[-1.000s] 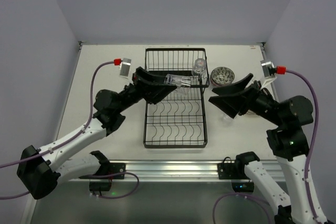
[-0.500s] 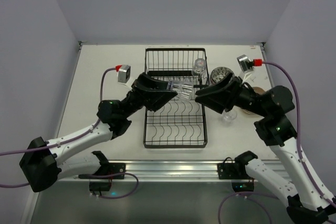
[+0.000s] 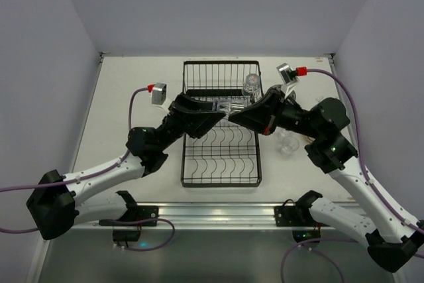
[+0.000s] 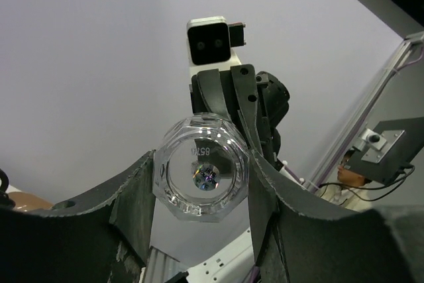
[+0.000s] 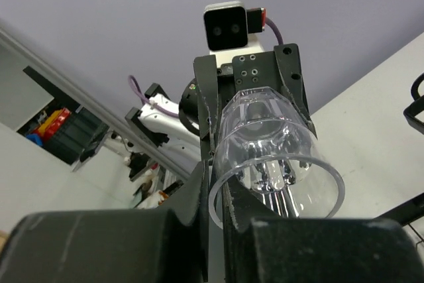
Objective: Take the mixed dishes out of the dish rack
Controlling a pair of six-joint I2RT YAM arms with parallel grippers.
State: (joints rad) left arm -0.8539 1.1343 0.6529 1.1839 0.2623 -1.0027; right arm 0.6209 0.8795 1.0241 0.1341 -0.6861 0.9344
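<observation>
A clear glass cup (image 3: 228,105) lies on its side in the air above the black wire dish rack (image 3: 183,164). My left gripper (image 3: 216,108) is shut on its base end; the left wrist view shows the cup's bottom (image 4: 202,177) clamped between both fingers. My right gripper (image 3: 240,114) meets it from the right. In the right wrist view the cup's rim wall (image 5: 278,144) sits pinched between the two fingers (image 5: 204,197), one inside and one outside. A second clear glass cup (image 3: 251,84) stands on the rack's upper shelf.
Another clear cup (image 3: 287,142) stands on the table right of the rack, under my right arm. The rack's lower tray with curved dividers (image 3: 222,154) holds no dishes. White walls close in the table at the back and both sides.
My right arm swung left from beside the rack to the cup held by my left gripper, and its jaws closed on the cup's rim. The left gripper kept its hold and barely moved.
</observation>
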